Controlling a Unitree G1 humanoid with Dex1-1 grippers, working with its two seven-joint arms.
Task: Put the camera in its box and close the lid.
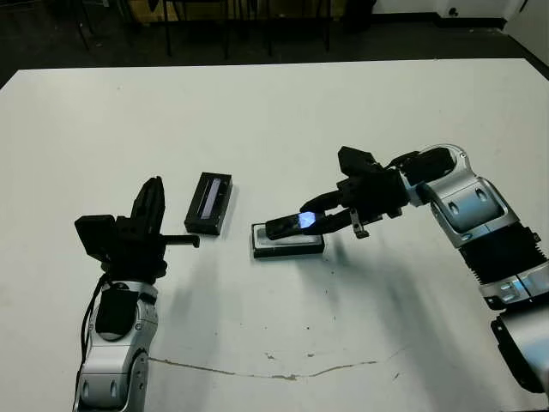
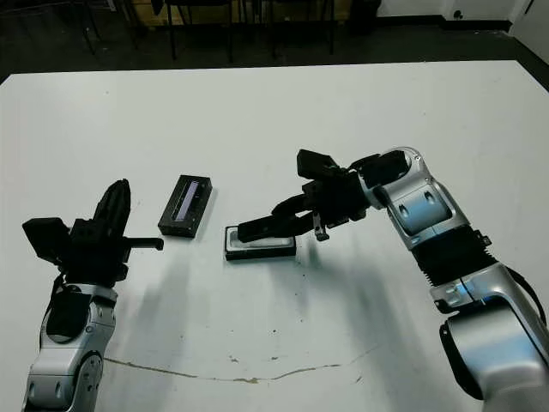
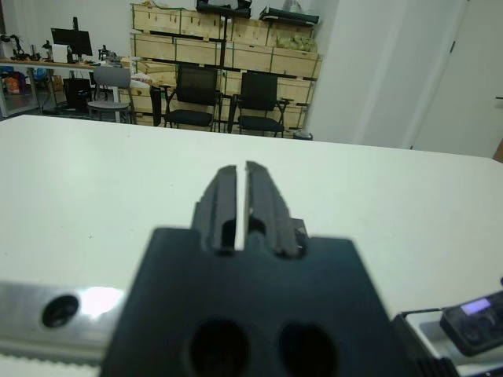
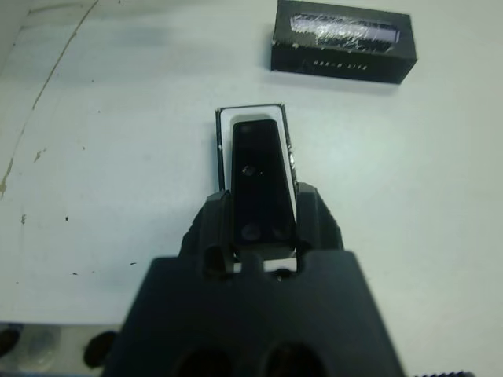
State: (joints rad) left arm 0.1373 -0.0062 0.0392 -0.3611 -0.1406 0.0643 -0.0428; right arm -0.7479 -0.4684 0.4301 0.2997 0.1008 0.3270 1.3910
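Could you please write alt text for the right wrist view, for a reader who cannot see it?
The right gripper holds the black camera between its two fingers, directly above the white-lined box on the white table. The black lid with its pale strip lies apart, beyond the box.

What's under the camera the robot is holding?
The box sits right under the camera, which the right gripper holds. Its white lining shows around the camera's edges. The camera covers the middle of the box, so I can't see what's there.
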